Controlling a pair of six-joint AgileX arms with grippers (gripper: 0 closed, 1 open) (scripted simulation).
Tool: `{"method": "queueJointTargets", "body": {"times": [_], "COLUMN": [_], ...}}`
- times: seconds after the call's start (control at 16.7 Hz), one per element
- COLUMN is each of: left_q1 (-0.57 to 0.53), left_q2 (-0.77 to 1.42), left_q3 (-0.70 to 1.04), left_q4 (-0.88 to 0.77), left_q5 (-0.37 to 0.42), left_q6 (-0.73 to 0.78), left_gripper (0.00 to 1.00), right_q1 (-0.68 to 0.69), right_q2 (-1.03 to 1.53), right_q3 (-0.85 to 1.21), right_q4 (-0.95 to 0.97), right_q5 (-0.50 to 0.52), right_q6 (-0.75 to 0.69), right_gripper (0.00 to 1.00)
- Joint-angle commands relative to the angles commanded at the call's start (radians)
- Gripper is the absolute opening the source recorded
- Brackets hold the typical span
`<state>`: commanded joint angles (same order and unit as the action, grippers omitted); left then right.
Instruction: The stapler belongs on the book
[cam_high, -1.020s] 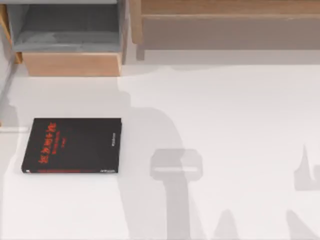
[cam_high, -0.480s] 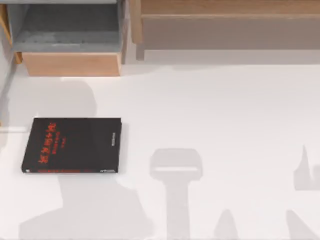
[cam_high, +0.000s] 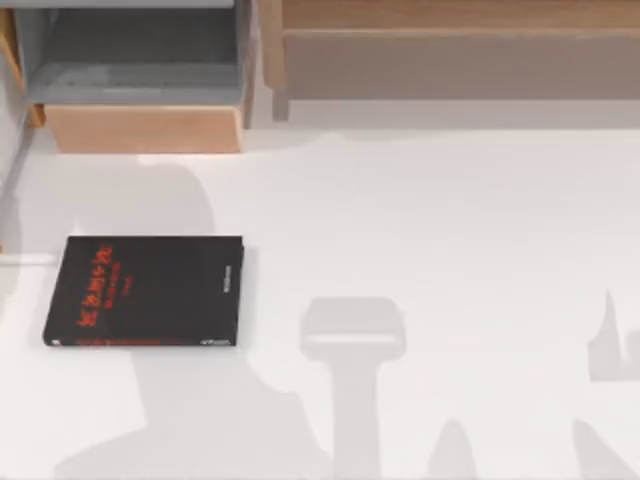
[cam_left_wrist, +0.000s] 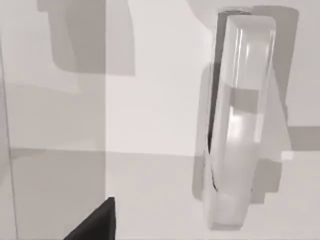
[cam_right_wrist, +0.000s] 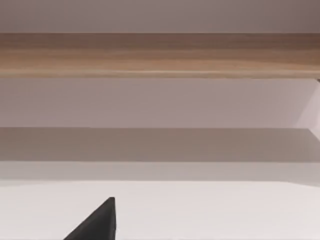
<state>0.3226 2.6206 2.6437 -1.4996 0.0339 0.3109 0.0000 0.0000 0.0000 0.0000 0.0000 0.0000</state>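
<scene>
The book (cam_high: 145, 290) lies flat on the left half of the white table (cam_high: 480, 220), black cover up, with its red characters toward its left end and a red line along its near edge. The stapler (cam_high: 352, 342) is not in the top view; only a shadow falls on the bare table at about 4 o'clock from the book, well apart from it. A pale bar of lit table runs left to right inside this grey patch of shadow. In the left wrist view the stapler (cam_left_wrist: 240, 125) is a long white body lying on the table with nothing touching it. A dark corner of the left gripper (cam_left_wrist: 95, 224) juts in at that picture's edge, off to one side of the stapler and clear of it. I cannot tell whether this claw is apart or together. A broad shadow falls over the table around the book, from 12 o'clock to 6 o'clock of it. An open wooden box (cam_high: 140, 128) sits at 12 o'clock from the book, at the table's far edge, and a long wooden shelf (cam_high: 450, 20) runs along at 1 to 2 o'clock. The right wrist view faces that wooden shelf (cam_right_wrist: 160, 55), with a dark corner of the right gripper (cam_right_wrist: 95, 224) showing; I cannot tell this claw's state either.
</scene>
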Motion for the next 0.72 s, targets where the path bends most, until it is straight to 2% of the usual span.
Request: {"method": "queueJointTargets", "body": {"times": [0.42,0.72], "left_q1": [0.002,0.017], "left_q2": [-0.163,-0.070], "left_q3": [-0.272,-0.277], "left_q4": [0.121,0.213], "left_q5": [-0.012,-0.001], "left_q6": [-0.014,0.011], "left_gripper": [1.00,1.00], "right_q1": [0.000,0.000], "right_q2": [0.000,0.000], "right_q3": [0.000,0.000], "right_q4": [0.000,0.000], "right_q5": [0.000,0.000], "right_q6": [0.000,0.000], "right_gripper": [1.00,1.00]}}
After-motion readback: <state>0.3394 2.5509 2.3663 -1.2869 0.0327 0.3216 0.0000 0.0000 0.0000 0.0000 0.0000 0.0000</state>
